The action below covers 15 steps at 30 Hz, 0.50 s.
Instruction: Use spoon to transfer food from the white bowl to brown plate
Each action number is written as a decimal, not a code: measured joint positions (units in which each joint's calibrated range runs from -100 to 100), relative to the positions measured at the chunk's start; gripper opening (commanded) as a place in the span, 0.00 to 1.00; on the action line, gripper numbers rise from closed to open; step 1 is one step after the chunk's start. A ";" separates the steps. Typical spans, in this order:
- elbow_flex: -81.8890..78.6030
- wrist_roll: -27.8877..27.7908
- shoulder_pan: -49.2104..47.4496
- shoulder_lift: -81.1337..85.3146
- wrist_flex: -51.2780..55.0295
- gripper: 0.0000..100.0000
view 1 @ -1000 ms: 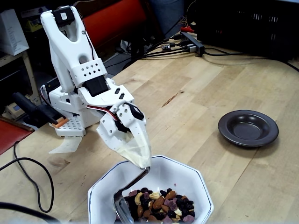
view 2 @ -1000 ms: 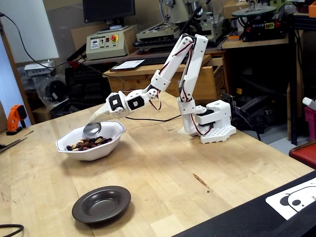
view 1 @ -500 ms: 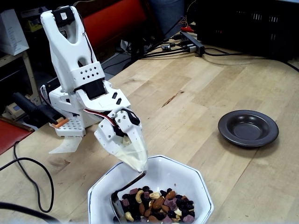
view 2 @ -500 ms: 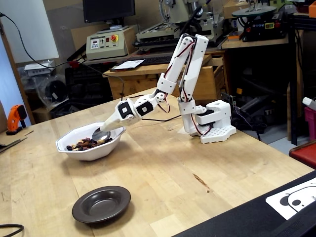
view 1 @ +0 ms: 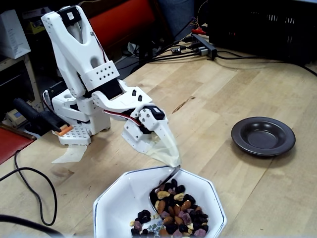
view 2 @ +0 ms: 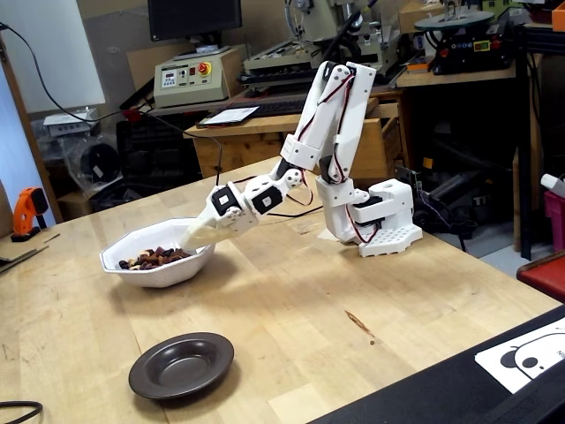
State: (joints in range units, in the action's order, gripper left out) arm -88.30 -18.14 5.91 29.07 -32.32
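The white bowl (view 1: 116,198) sits at the table's near edge in a fixed view, holding the food (view 1: 176,210), a pile of nuts and dark raisins on its right side. My gripper (view 1: 174,159) reaches down over the bowl's far rim, shut on the spoon (view 1: 171,174). The spoon's thin handle slants into the food and its oval end is buried or hidden. The brown plate (view 1: 262,136) lies empty to the right. In the other fixed view the gripper (view 2: 190,237) dips into the white bowl (view 2: 159,268), with the food (view 2: 154,258) inside and the brown plate (view 2: 181,365) nearer the camera.
The arm's white base (view 1: 79,126) stands behind the bowl. A black cable (view 1: 34,191) loops on the table at left. A power strip and wires (view 1: 198,44) lie at the back. An orange tool (view 2: 31,210) and a black panel (view 2: 494,380) sit at the table's edges.
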 measured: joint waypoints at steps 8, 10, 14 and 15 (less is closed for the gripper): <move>0.08 5.42 -0.07 0.09 -0.32 0.04; 0.08 7.03 -0.07 0.09 -0.64 0.04; 0.08 8.69 -0.07 0.26 -0.72 0.04; 0.08 8.84 -0.07 0.34 -0.72 0.04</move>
State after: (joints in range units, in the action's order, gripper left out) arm -88.22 -9.30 5.84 29.41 -33.04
